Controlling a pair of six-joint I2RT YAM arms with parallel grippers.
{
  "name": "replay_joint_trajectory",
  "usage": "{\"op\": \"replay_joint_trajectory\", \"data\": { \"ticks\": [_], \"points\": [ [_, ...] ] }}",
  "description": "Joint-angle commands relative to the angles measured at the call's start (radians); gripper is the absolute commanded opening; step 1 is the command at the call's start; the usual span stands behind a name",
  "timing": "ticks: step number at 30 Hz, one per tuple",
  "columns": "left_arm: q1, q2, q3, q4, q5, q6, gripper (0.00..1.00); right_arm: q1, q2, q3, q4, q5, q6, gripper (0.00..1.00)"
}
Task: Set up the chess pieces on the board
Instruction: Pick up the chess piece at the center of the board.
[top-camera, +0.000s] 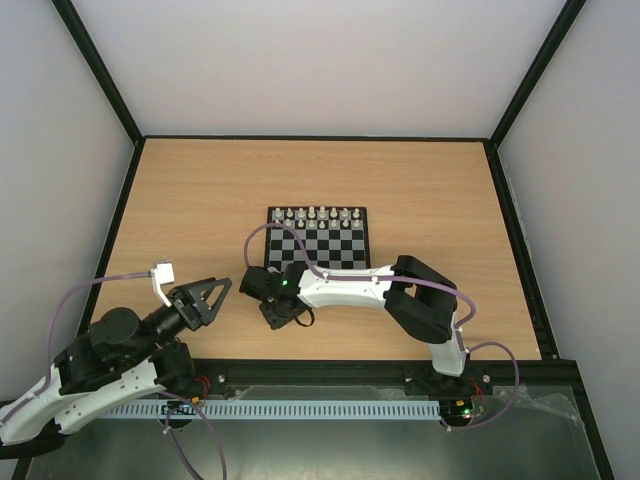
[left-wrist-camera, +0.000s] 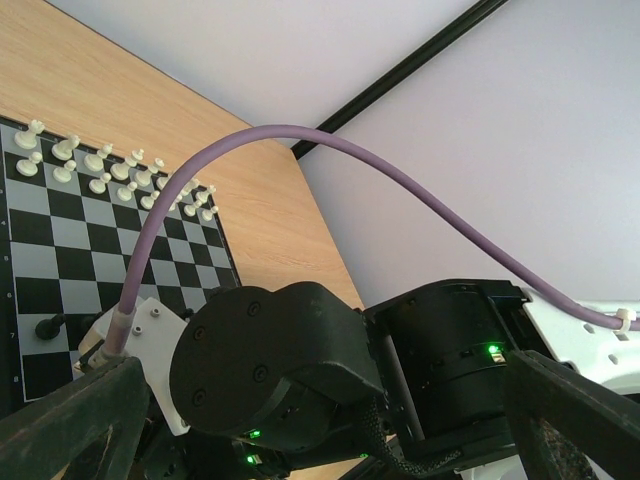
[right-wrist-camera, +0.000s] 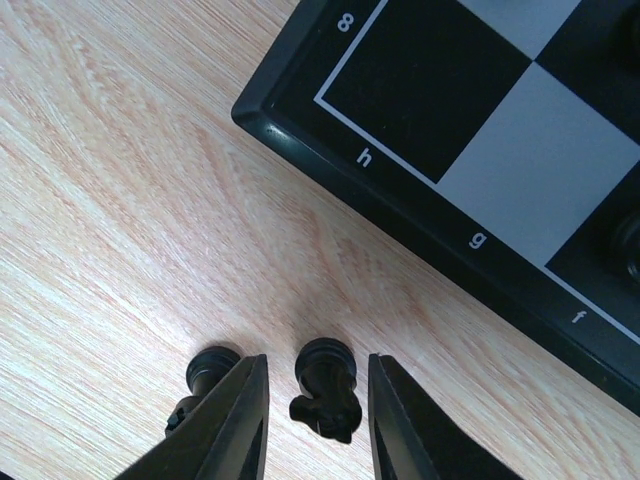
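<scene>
At the near left, the left tool (top-camera: 220, 298) is held released, spread wide over the light wooden surface (top-camera: 200, 190). Just off the near left corner of the small black-and-grey chequered board (right-wrist-camera: 300, 125), the right tool (right-wrist-camera: 316, 372) is seen released around a tiny dark chess piece (right-wrist-camera: 325, 388), a narrow gap being left on each side. A second tiny dark piece (right-wrist-camera: 207, 372) is stood just outside that grip. Open wood is seen along the board's black border; white chess pieces (top-camera: 318, 214) are ranged along its far rows.
</scene>
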Motion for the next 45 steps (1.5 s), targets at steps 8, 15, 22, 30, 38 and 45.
{"op": "replay_joint_trajectory", "data": {
  "ticks": [8, 15, 22, 30, 38, 45],
  "points": [
    [0.000, -0.016, 0.023, -0.001, 0.005, 0.017, 0.99, 0.009, 0.023, 0.028, -0.068, 0.024, -0.005, 0.25],
    [0.000, -0.016, 0.019, 0.002, 0.005, 0.017, 0.99, 0.008, 0.023, 0.017, -0.074, 0.027, -0.009, 0.22],
    [0.000, -0.016, 0.018, 0.002, 0.005, 0.017, 1.00, 0.009, 0.030, 0.014, -0.076, 0.024, -0.014, 0.17],
    [0.000, -0.014, 0.018, 0.002, 0.002, 0.018, 0.99, 0.008, 0.023, 0.022, -0.088, 0.025, -0.023, 0.12],
    [0.000, -0.013, 0.017, 0.004, 0.000, 0.020, 0.99, 0.008, -0.006, 0.039, -0.117, 0.046, -0.029, 0.09],
    [0.000, -0.015, 0.017, 0.003, 0.002, 0.020, 1.00, 0.008, -0.017, 0.046, -0.125, 0.055, -0.029, 0.08]
  ]
}}
